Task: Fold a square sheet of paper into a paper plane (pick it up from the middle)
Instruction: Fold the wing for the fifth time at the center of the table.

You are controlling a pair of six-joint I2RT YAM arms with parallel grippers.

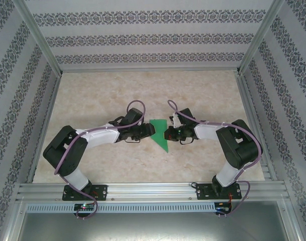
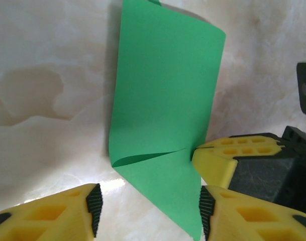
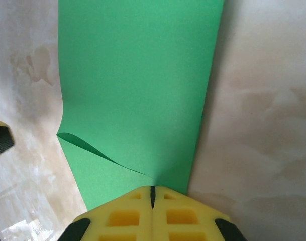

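Note:
The bright green sheet of paper [image 1: 160,134] lies folded to a tapering shape on the table between my two grippers. One layer of the sheet [image 2: 165,90] curls up off the layer below along a slanting edge. My left gripper [image 2: 147,208] is open, its black pads on either side of the sheet's near corner, with room on the left side. My right gripper [image 3: 153,190] is shut on the edge of the sheet [image 3: 137,85], just where the lifted layer ends. Its yellow tips [image 2: 198,150] meet the paper's right edge in the left wrist view.
The marble-patterned table top [image 1: 142,90] stretches wide behind the paper. Patterned walls and metal posts close it in at the back and sides. An aluminium rail [image 1: 153,188] runs along the near edge by the arm bases.

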